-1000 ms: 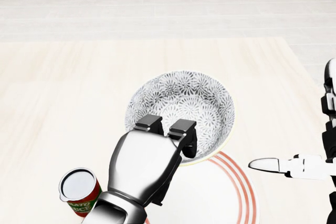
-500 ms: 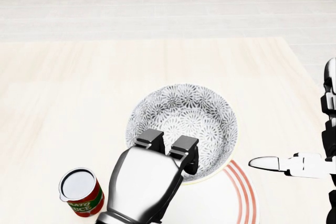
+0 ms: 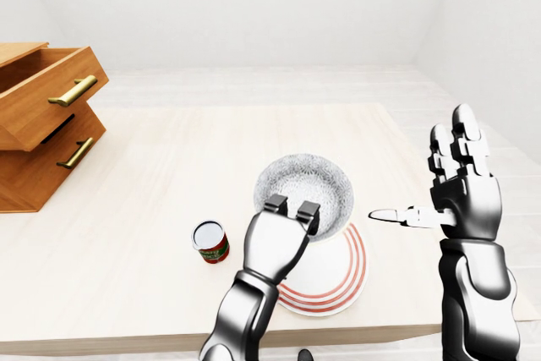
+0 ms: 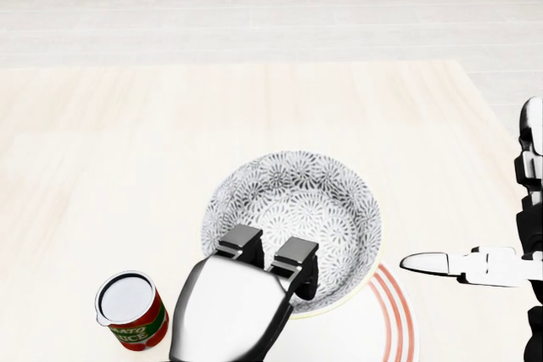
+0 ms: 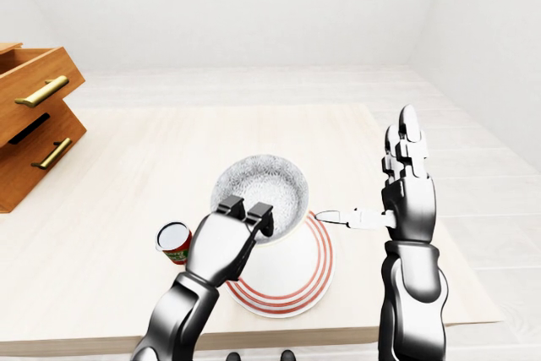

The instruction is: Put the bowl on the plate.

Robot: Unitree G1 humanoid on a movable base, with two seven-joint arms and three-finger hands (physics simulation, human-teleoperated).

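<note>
White-and-black left hand (image 4: pixel 233 307) clenched on the lower rim of the grey flower-patterned ceramic bowl (image 4: pixel 297 201)
Fingers (image 4: pixel 294 258) hook inside the rim; the bowl extends up the head view from the hand, round, no long axis. It overlaps the upper-left part of the white red-ringed plate (image 5: pixel 287 298), whose centre lies down-right of the bowl; contact cannot be told. Right hand (image 3: pixel 461 200) released, fingers spread, beside the plate's right edge, apart from both; left judged the placing hand. Head view crops the plate; eye views show it whole, with a red tomato can (image 3: pixel 210 241) left of the hand on the pale wooden table (image 3: pixel 152 158)
</note>
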